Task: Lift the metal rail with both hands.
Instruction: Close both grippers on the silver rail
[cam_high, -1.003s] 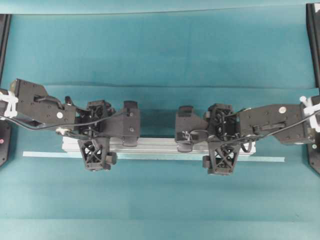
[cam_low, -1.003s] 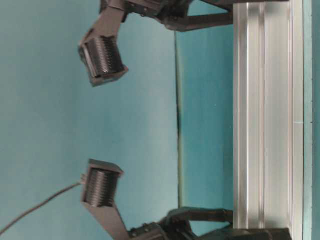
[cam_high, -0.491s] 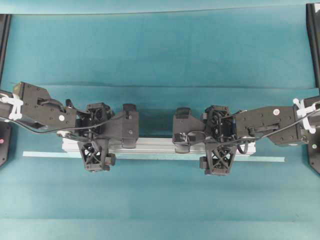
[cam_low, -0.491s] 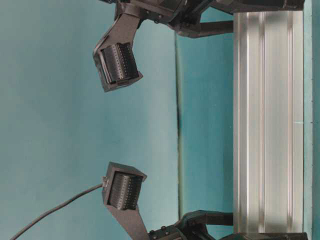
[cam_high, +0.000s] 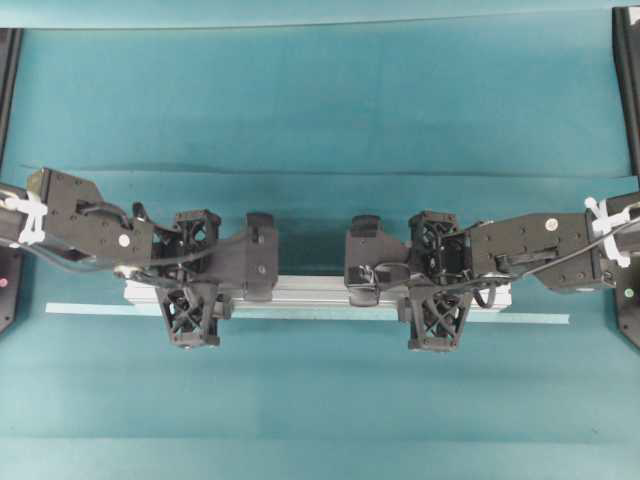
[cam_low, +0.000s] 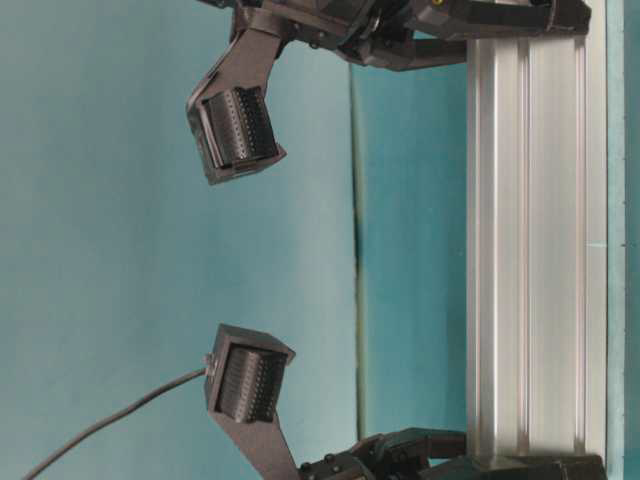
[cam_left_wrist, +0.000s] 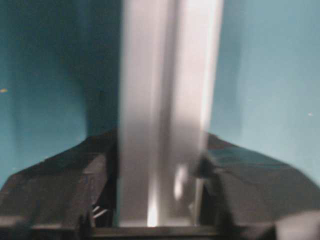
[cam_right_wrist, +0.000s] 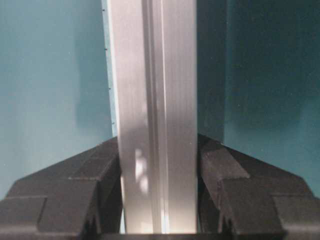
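Both grippers clamped on the metal rail, one near each end.

I see the left gripper (cam_high: 193, 284) with its fingers (cam_left_wrist: 60, 185) pressed to both sides of the metal rail (cam_high: 310, 292); the wrist view is blurred, so I cannot judge the contact on its right-hand finger exactly. The right gripper (cam_high: 436, 286) pinches the rail the same way, pads (cam_right_wrist: 95, 180) flush against both faces. The rail runs straight away from each palm, lying on the teal cloth (cam_high: 320, 100) with the pale tape strip (cam_high: 530, 319) just beside it. In the table-level view both grippers are cut off at the frame edges, and I cannot tell whether the rail is off the cloth.
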